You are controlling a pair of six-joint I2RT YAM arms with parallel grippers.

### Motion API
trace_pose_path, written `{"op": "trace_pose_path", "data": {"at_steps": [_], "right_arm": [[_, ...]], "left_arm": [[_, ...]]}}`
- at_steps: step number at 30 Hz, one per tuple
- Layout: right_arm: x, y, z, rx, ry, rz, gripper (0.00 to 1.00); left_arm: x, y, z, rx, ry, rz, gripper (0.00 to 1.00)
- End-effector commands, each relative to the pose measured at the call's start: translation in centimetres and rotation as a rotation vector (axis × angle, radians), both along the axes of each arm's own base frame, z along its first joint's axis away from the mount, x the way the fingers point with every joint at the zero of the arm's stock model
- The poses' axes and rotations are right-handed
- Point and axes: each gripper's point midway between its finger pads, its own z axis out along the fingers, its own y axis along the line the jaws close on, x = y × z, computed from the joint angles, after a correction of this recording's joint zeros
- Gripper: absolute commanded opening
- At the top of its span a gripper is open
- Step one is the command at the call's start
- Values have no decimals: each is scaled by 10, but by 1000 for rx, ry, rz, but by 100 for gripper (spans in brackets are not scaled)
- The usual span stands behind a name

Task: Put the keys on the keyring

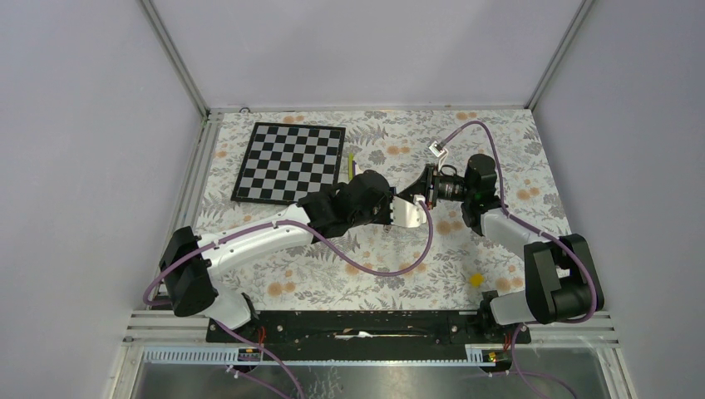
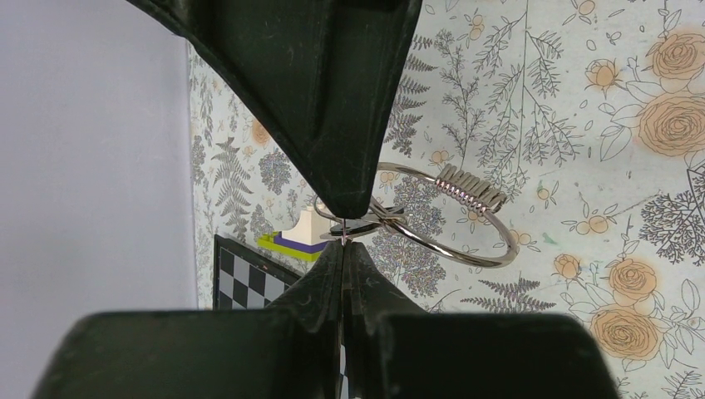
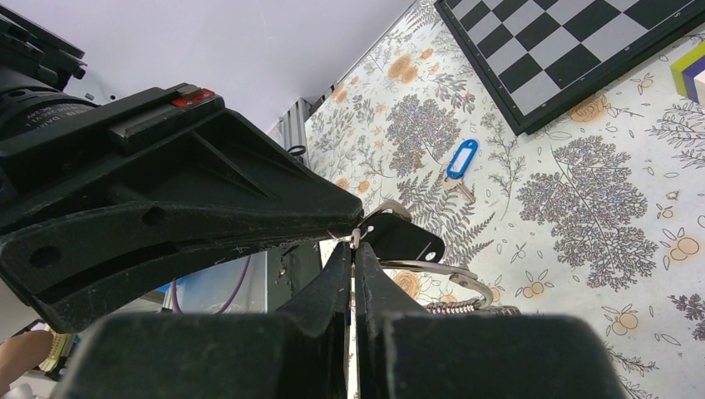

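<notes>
Left gripper [image 2: 343,249] has its fingers pressed flat together. Its tip meets the tip of the right gripper [image 3: 353,253] nose to nose, and that one is pressed together too. At the meeting point hang the keyring [image 2: 470,191] and the black-headed key [image 3: 405,239]. I cannot tell which tip pinches the wire and which the key. From the left tips the ring juts out to one side, clear of the flowered tablecloth [image 1: 366,274], and carries a tight row of small silvery pieces [image 3: 470,308]. The left arm [image 1: 249,241] lies stretched out, running diagonally from its base to mid-table. The right arm [image 1: 515,229] is folded at the elbow, with its wrist turned back toward the left one. The blue-tagged key [image 3: 460,160] lies flat on the cloth well beyond the right tips, between them and the chessboard [image 1: 289,162]. Past the left tips, a small white, purple and yellow-green stack [image 2: 299,237] sits beside that board. Lettering on the lens barrel [image 3: 33,83] above the left gripper is too small to read.
</notes>
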Motion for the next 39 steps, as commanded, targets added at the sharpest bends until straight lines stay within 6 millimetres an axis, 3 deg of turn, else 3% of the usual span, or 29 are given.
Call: {"op": "trace_pose_path", "data": {"at_steps": [1,39], "right_arm": [[-3,5,8,8,-58,40,0],[-4,6,5,-2,-62,46,0]], "left_arm": [[6,-8,27,-68,-60,12,0],[7,-9,24,-67,-55,19,0]]}}
